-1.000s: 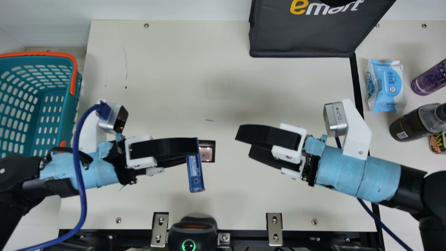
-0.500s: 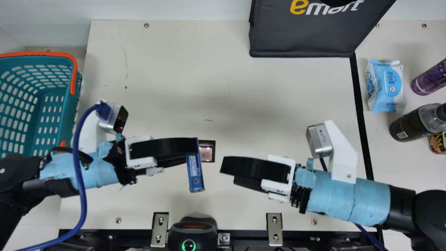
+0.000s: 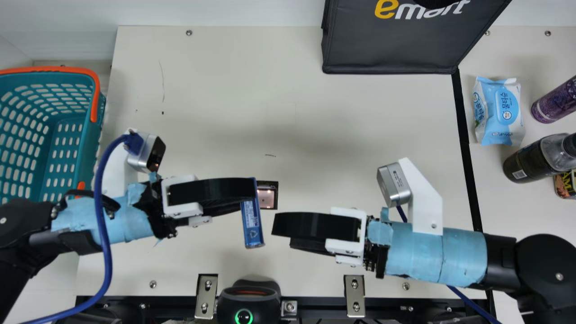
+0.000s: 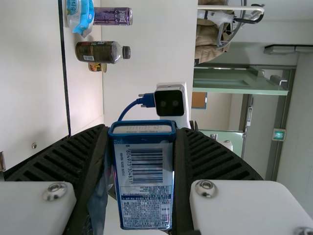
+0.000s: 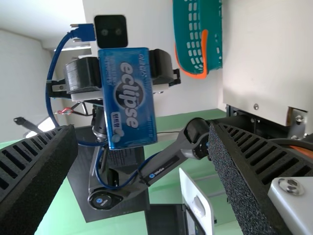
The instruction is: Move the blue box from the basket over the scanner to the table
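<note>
Cream table (image 3: 202, 99) lies under both arms, pale walls behind it. Above it is the blue box (image 3: 253, 229), gripped between the two fingers of the left gripper (image 3: 250, 193), one on each side. In the right wrist view, a broad face of the box is turned toward that camera. Just beside the box in the main view is the lit square (image 3: 266, 199). Near the box on its right is the right gripper (image 3: 282, 235), fingers wide apart with nothing between them, aimed toward it. Left of the box sits the basket (image 3: 92, 148); well apart to its right are the wipes (image 3: 499, 112), purple container (image 3: 555, 101) and dark bottle (image 3: 535, 157).
</note>
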You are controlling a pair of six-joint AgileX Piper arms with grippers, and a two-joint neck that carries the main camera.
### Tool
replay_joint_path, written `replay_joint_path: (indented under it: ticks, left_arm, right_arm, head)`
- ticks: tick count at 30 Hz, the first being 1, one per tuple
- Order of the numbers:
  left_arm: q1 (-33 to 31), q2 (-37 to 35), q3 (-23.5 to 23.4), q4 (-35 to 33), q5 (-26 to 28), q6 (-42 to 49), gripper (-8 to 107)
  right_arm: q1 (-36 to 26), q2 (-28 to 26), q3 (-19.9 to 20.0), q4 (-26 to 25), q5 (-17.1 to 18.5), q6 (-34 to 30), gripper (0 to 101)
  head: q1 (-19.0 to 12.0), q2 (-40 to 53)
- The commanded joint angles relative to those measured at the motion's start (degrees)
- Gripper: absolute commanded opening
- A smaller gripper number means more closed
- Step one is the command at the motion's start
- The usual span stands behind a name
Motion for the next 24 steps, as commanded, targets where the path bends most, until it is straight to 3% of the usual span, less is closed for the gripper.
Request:
replay_joint_path:
  ticks: [1,24]
  left_arm:
    - [0.00,0.00,0.00,0.00,0.00,0.00,-8]
    - [0.00,0.00,0.00,0.00,0.00,0.00,-8]
  right_arm:
    - [0.57,0.58,-0.29,0.17,0.02,-0.49,95]
    - [5.91,6.82,-2.93,3.40,0.02,-4.90,95]
  head:
    - [-1.75,0.00]
    - [-1.75,0.00]
